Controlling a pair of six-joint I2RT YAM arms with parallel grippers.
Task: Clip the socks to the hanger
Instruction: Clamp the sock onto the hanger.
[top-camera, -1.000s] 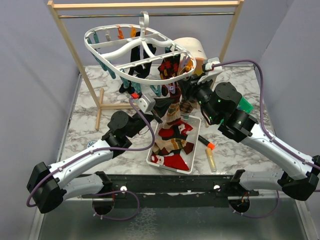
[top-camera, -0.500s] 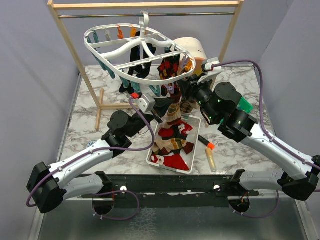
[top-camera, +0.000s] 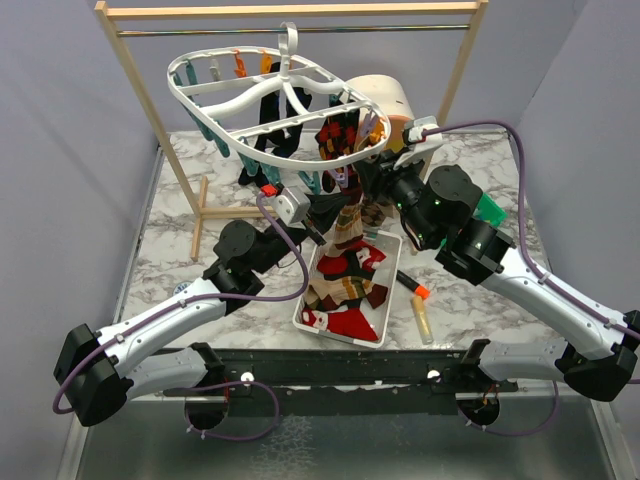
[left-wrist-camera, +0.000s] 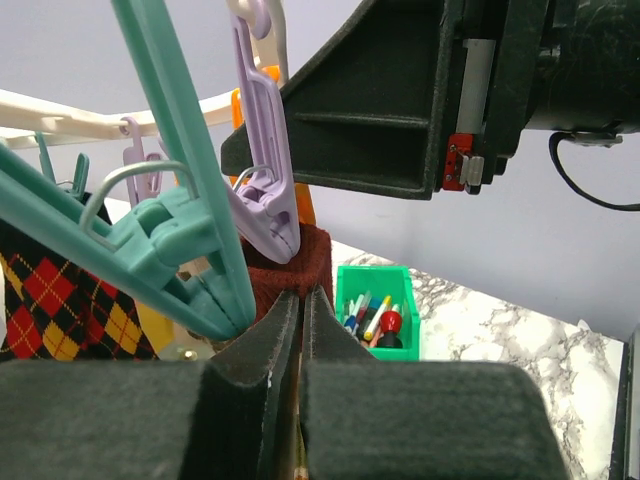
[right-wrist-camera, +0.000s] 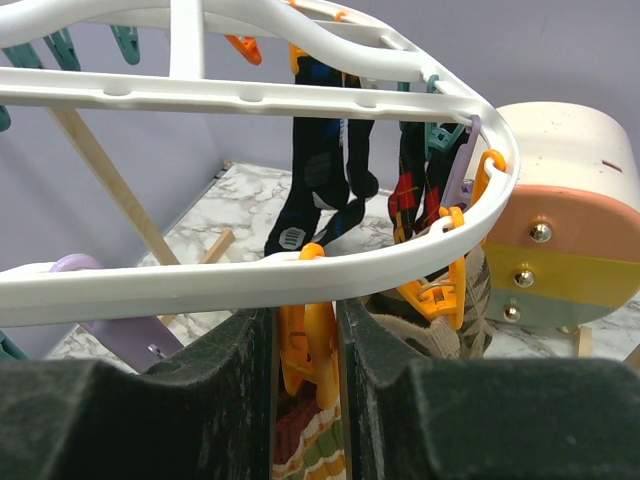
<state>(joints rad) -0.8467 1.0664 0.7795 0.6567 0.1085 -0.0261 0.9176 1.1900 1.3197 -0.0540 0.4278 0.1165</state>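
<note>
Overhead, the left gripper (left-wrist-camera: 302, 293) has its two fingers clenched on one dark red sock (left-wrist-camera: 290, 262), just under one lilac clip (left-wrist-camera: 262, 190). The right gripper (right-wrist-camera: 305, 315), its two fingers partly apart, squeezes one orange clip (right-wrist-camera: 308, 350) on the hanger (right-wrist-camera: 250, 280), which hangs at 12 o'clock above one bin (top-camera: 392, 283) of socks (top-camera: 345, 285).

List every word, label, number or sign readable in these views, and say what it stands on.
No text can be read in any view.
Black sock, pale mark near its lower end: too blurred to read.
Round sticker on the left arm: too small to read.
</note>
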